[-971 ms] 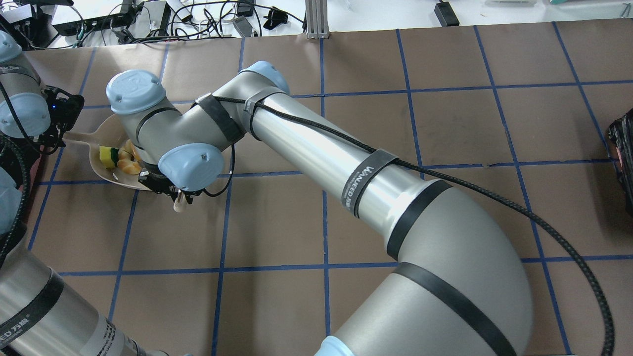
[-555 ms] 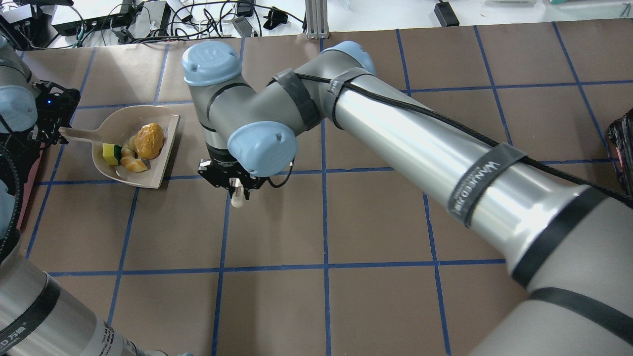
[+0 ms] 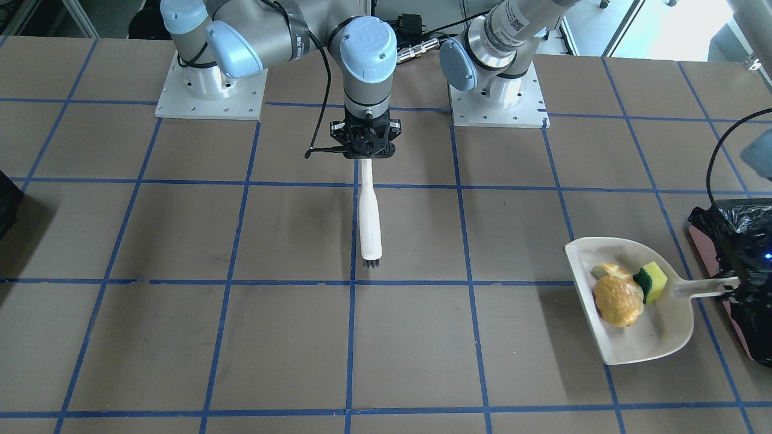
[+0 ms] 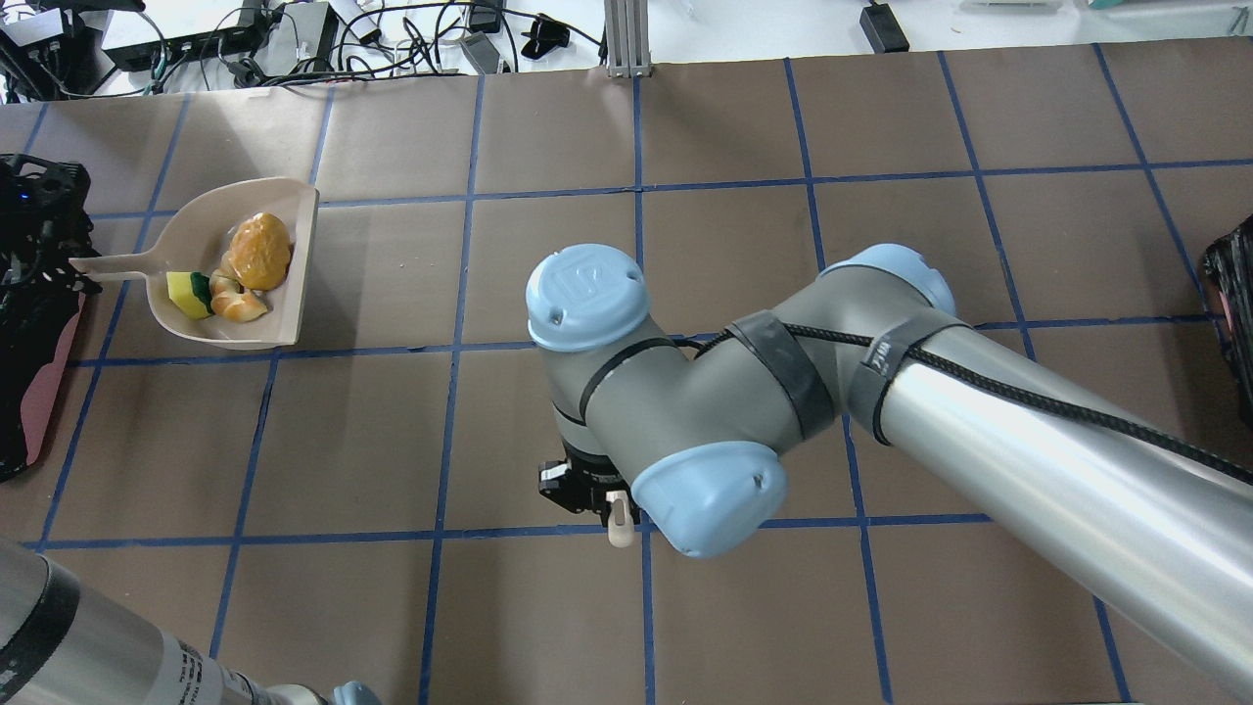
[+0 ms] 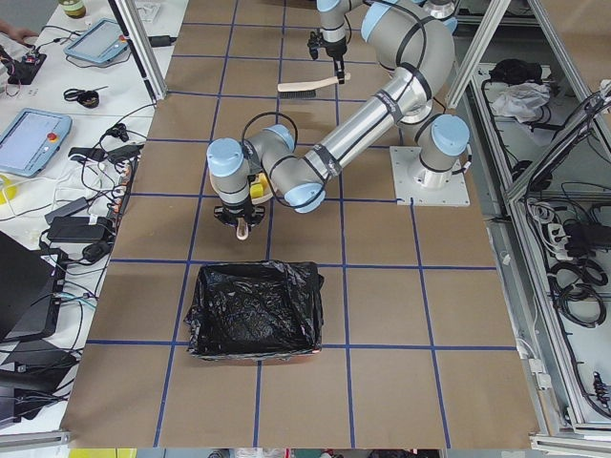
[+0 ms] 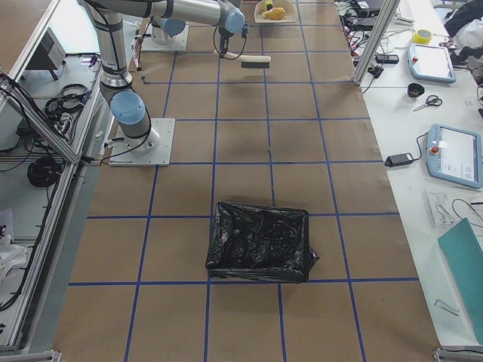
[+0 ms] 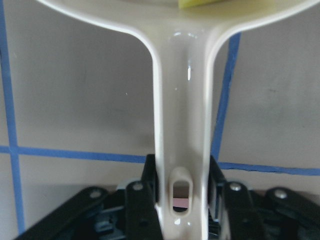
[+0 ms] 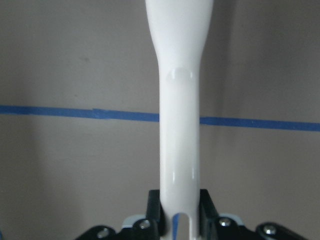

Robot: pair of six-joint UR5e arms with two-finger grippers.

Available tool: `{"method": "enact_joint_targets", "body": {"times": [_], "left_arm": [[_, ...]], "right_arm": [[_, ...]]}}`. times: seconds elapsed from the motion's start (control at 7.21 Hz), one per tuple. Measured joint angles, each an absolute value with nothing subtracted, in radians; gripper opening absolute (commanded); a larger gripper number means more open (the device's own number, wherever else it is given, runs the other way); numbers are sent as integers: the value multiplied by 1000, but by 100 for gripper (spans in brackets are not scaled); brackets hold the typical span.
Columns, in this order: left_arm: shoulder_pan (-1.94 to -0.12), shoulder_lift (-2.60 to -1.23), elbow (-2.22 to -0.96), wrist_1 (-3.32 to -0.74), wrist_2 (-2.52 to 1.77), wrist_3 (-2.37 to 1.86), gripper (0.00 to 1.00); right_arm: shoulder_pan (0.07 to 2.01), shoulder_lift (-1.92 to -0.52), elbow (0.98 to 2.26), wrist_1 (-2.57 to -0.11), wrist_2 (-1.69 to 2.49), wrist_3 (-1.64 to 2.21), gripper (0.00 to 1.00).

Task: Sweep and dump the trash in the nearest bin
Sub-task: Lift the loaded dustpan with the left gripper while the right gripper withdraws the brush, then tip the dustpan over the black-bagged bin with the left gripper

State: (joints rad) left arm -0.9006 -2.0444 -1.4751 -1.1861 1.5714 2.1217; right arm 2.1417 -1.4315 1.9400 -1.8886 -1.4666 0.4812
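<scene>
Left gripper [image 7: 181, 192]: fingers [image 7: 150, 176] clamping dustpan [image 3: 657, 337] handle, beside bin [image 3: 736, 229].
Right gripper [image 3: 365, 150]: fingers [image 8: 154, 207] pinching brush [image 3: 369, 217].
Trash [image 3: 618, 298]: lying in dustpan.
Bin: running off-frame.

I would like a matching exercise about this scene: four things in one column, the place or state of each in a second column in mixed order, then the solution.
Column 1
1. brush
2. dustpan
3. yellow sponge wedge
4. bin

Column 2
A. lined with black plastic
B. handle in the left gripper
C. handle in the right gripper
D. lying in the dustpan

Pairs: 1-C, 2-B, 3-D, 4-A
</scene>
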Motion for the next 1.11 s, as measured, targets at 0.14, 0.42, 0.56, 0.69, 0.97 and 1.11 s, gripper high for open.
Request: {"method": "enact_joint_targets", "body": {"times": [0.14,0.42,0.56,0.69,0.97,1.11], "left_arm": [[-839,-2024,-1451,-1241,1550,2087,0],[-744,-1998,-1383,-1332,1539,2063,0],[-694,-1996,-1345,-1354,1549,2056,0],[-635,-2004,-1307,-1366,1567,2052,0],[-539,-2027,-1222,-1371,1609,2047,0],[-505,-2049,-1176,-1370,1636,2041,0]], "right_arm": [[2142,-1464,2004,-1930,-1476,467,0],[2146,-1485,2080,-1993,-1481,463,0],[2147,-1485,2096,-2005,-1479,476,0],[2147,-1484,2101,-2015,-1475,501,0],[2147,-1479,2102,-2035,-1462,564,0],[2148,-1473,2101,-2042,-1459,582,0]]}}
